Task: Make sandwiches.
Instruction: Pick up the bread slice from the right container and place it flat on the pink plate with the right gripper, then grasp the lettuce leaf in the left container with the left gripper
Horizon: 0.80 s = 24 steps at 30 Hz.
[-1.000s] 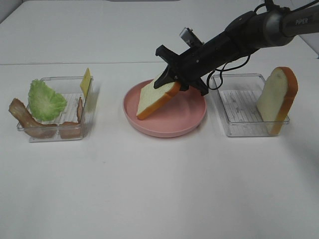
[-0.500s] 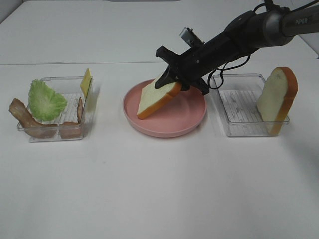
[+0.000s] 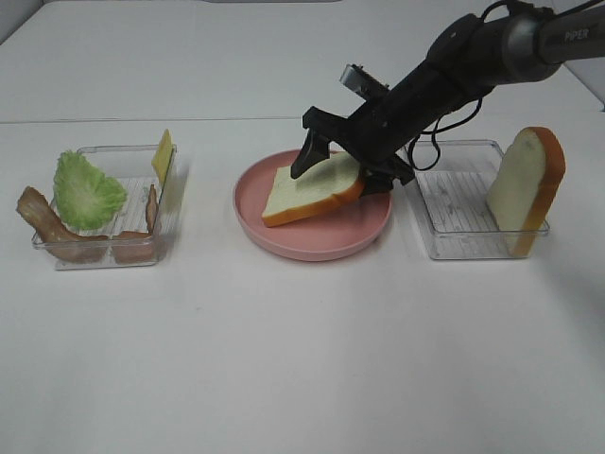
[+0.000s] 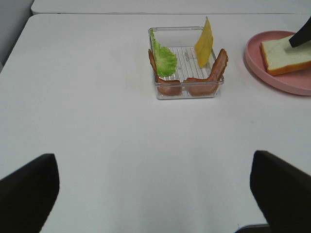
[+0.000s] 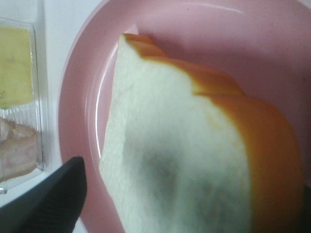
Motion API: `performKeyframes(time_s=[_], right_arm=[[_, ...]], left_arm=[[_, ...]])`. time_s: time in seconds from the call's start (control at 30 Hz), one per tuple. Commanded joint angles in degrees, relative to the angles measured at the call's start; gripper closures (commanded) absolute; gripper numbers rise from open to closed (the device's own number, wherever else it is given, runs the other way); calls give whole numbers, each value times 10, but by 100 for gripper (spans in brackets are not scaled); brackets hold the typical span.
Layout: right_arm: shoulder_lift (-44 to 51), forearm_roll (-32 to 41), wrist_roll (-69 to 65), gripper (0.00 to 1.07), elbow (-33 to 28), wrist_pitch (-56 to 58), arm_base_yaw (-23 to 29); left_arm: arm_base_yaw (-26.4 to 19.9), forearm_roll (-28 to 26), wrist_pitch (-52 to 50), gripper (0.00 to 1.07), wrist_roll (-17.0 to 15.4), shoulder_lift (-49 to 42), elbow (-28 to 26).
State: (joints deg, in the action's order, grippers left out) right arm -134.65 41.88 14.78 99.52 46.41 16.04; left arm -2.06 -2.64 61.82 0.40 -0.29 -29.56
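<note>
One white bread slice [image 3: 307,194] with an orange-brown crust lies on the round pink plate [image 3: 312,248] at the table's middle. My right gripper [image 3: 340,172] hovers over it, open, with a finger on each side of the slice and no grip on it. In the right wrist view the slice [image 5: 184,160] takes up the middle and lower part of the frame and one dark finger [image 5: 53,199] stands apart from it. A second bread slice [image 3: 526,189] stands upright in the right clear tray [image 3: 454,222]. My left gripper [image 4: 155,194] is open over bare table, well short of the ingredient tray [image 4: 187,90].
The left clear tray [image 3: 113,248] holds a green lettuce leaf [image 3: 87,189], brown bacon strips [image 3: 47,227] draped over its walls and a yellow cheese square [image 3: 163,156] leaning upright. White tabletop lies all around the three containers.
My right gripper has opened and let go of the bread slice. The slice has dropped from a steep tilt to lying on the pink plate.
</note>
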Motion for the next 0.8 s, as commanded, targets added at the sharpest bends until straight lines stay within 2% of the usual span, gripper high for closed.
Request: performKeyframes(time_s=[0.03, 0.2, 0.27, 0.3, 0.37, 0.67, 0.8], right_arm=[[25, -21, -2, 24, 3, 17, -2], [46, -72, -25, 24, 7, 32, -2], [61, -140, -64, 24, 21, 58, -2], [61, -140, -64, 24, 21, 58, -2], [75, -184, -87, 24, 29, 72, -2], [111, -232, -110, 24, 41, 110, -1], [142, -308, -162, 24, 42, 131, -1]], left_arm=[[-1, -1, -5, 6, -4, -12, 0], [-1, -1, -5, 6, -4, -12, 0], [-1, -1, -5, 6, -4, -12, 0], [-1, -1, -5, 6, -4, -12, 0], [-1, -1, -5, 6, -4, -12, 0], [-1, -1, -5, 6, -4, -12, 0], [-1, -1, -5, 6, -4, -12, 0]])
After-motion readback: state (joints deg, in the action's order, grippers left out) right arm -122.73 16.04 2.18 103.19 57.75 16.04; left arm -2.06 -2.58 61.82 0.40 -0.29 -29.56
